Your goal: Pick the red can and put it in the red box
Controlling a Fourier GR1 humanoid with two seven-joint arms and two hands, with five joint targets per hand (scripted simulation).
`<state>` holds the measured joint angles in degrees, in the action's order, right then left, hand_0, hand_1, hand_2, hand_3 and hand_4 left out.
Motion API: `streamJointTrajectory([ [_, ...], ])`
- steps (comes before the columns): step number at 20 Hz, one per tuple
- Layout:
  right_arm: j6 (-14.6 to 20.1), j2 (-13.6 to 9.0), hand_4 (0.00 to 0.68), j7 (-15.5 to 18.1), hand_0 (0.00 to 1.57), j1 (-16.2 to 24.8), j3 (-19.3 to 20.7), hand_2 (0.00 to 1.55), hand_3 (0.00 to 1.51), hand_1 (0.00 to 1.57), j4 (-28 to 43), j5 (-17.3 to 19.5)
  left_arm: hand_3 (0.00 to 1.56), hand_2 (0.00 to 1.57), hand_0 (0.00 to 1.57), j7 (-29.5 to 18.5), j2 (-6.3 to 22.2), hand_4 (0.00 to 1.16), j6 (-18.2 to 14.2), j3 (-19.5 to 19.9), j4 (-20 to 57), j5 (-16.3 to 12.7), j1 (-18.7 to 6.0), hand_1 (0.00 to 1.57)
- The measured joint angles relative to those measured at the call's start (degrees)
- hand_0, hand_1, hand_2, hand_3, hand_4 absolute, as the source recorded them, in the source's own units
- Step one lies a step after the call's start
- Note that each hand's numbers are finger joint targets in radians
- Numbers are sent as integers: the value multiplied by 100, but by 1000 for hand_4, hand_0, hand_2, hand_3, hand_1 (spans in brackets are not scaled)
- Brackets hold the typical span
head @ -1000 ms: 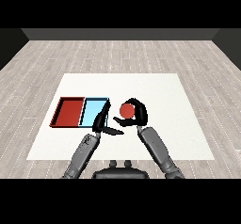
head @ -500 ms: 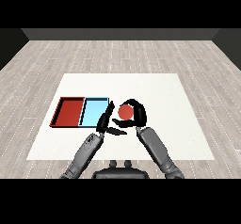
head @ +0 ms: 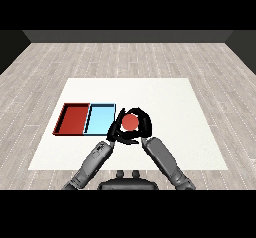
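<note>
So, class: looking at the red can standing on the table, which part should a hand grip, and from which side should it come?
Grip the round side wall of the red can, not its flat top. It stands upright just right of the light blue tray, so coming from the right looks best, as the right hand curled round it does.

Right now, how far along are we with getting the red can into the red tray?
Done: the right hand is curled round the red can, just right of the light blue tray. In hand: the can sits beside the trays, with the left hand close against it. Left: carry it across the blue tray to the red tray, which holds nothing, and release.
</note>
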<state>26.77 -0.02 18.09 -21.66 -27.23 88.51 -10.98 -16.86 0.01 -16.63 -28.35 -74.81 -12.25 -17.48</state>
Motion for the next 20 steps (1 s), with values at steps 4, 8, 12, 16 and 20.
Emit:
streamJointTrajectory([
  [4,7,0,652,256,1507,-22,-82,1450,1417,1507,-149,-182,0,0,0,167,6,0,-10,1,-20,-123,-133,0],
  [8,156,0,648,341,1522,-144,-252,1453,1406,1522,-254,-343,0,0,0,-74,3,0,113,-15,242,-272,-163,0],
  [12,236,-6,639,201,1510,-260,-313,1461,1406,1510,-213,-327,0,0,0,59,14,0,214,10,19,-234,-81,0],
  [16,393,-24,651,283,1544,-314,-454,1467,1404,1544,-338,-370,567,719,374,2,22,911,-241,4,177,-407,-220,374],
  [20,388,-70,652,280,1498,-326,-491,1449,1391,1498,-277,-401,1478,1561,1571,-73,33,1121,-907,-201,197,-723,-256,1571],
])
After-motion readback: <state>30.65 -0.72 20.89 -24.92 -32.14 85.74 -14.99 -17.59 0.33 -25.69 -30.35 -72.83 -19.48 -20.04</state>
